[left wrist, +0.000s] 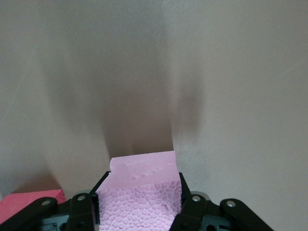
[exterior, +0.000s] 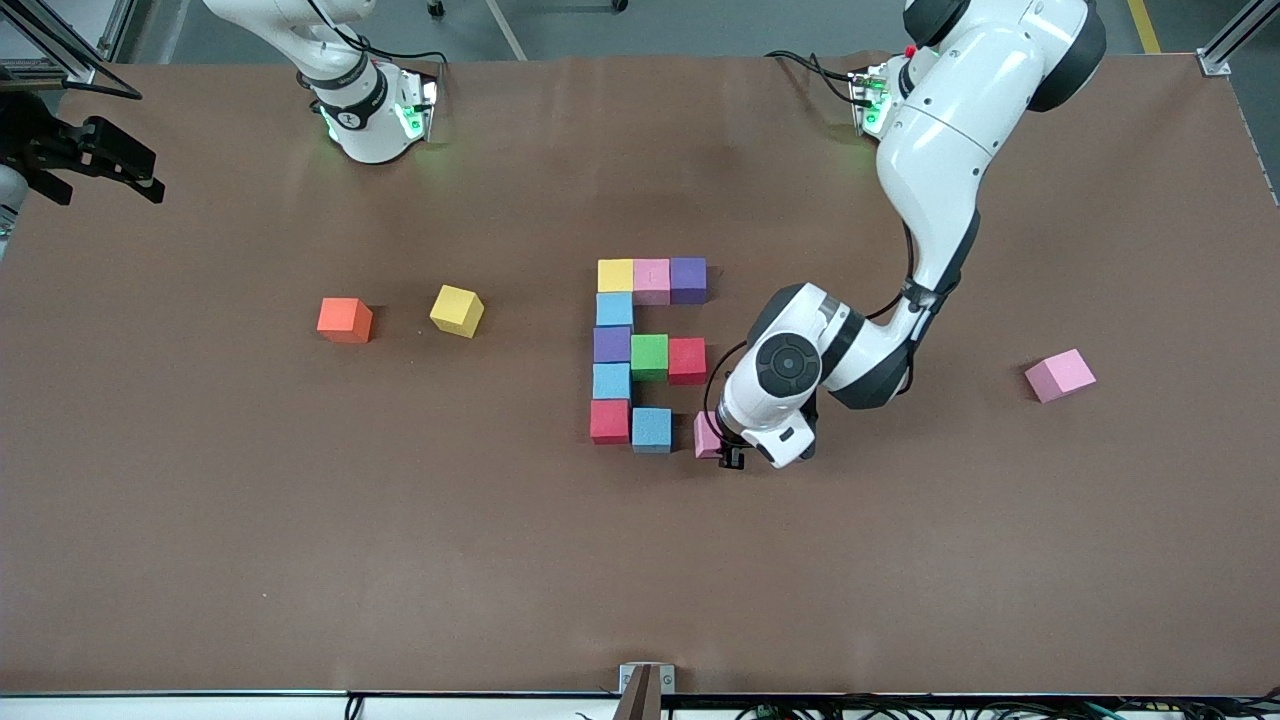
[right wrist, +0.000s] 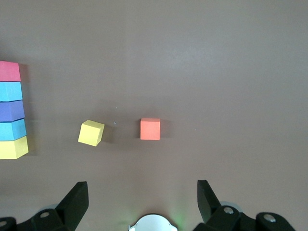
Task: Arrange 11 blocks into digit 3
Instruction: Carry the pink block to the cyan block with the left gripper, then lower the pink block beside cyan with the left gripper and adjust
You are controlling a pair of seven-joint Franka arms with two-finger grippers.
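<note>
Brown table (exterior: 300, 520), left claw (exterior: 722, 450) pinching pink block (exterior: 707, 434) — right claw (right wrist: 142, 195) spread, waiting.

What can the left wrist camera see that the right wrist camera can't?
Only the left wrist view shows the left tool shut on a pink block. Only the right wrist view shows the open right tool, a loose yellow block and the orange cube. Both show the brown table and a red block.
</note>
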